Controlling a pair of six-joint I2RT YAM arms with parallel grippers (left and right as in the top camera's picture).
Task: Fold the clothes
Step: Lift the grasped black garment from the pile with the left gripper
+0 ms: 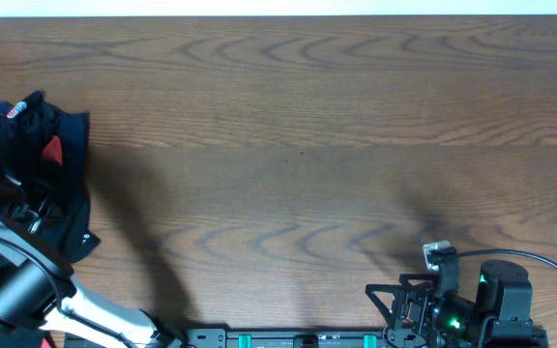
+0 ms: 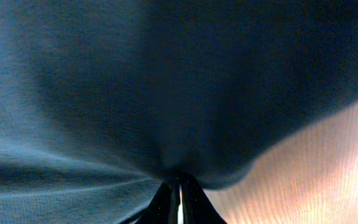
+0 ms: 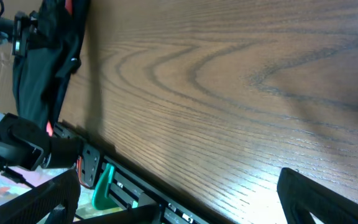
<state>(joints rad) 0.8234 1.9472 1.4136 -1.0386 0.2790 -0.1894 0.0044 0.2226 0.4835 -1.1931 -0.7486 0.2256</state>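
Honestly, the clothes [image 1: 71,193] are just a bunched-up dark heap at the left edge of the tabletop [image 1: 298,126], with a red scrap and a small white logo poking out. It's soft, light, floppy stuff, so I'd expect it to sag and drag rather than keep any shape. I'd take it by a hem or corner, not mid-panel. The left fingers [image 2: 165,202] are pressed together on a pinch of the fabric, which puckers right into the tips. I can't tell how many garments are in there, since the left arm covers part and the frame cuts off more. Near the near right corner, the right fingers [image 3: 319,196] are spread wide, holding nothing.
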